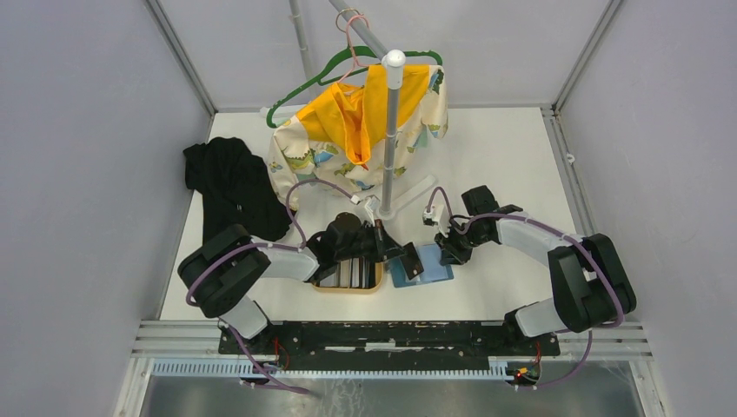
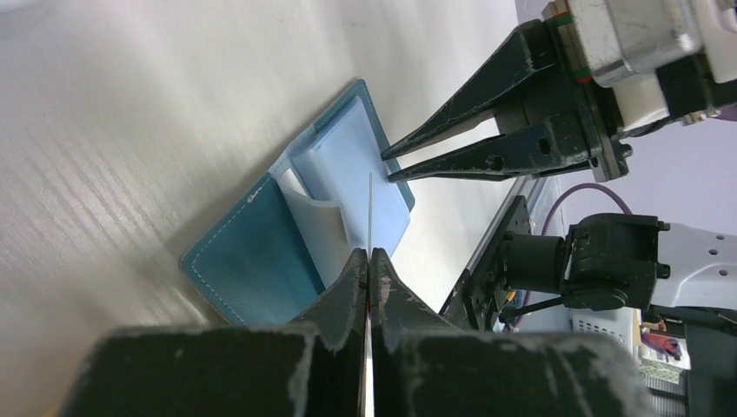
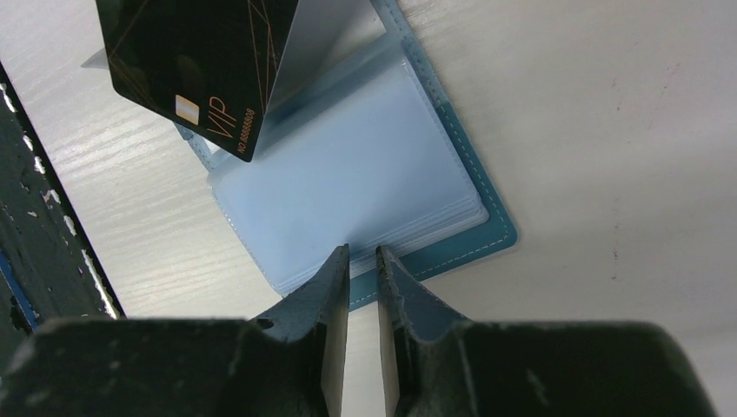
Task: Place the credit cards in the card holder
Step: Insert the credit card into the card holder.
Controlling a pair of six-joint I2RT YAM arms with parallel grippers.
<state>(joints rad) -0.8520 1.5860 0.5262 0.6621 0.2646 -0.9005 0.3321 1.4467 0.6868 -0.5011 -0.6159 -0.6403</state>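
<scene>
Two hands: both are down at the card holder [image 2: 248,261], one coming in from each side
Card holder: teal, lying open and flat on the tabletop [image 1: 504,156], close to the near edge and about midway along it; the pale blue clear sleeves face up and one sleeve flap curls upward
Left hand [image 2: 370,254]: clamped tight on a single black card [image 3: 187,61] with gold "VIP" lettering; the card sticks out past the fingertips and shows edge-on in the wrist view
Black card: held tilted over the left part of the open holder, its lower corner just above the sleeves; can't tell whether it touches one
Right hand [image 3: 362,252]: jaws only a narrow slit apart, with nothing visible between them; the tips sit right at the edge of the sleeve stack on the holder's right side, and pressing or not is hard to say
Credit cards [image 1: 348,273]: dark and light ones stand in a tan wooden tray [image 1: 348,289] just left of the holder, also by the near edge
Black cloth [image 1: 230,182]: heaped by the left edge
Pole [image 1: 390,139]: stands toward the far edge, with a yellow and patterned garment [image 1: 348,113] hanging beside it
</scene>
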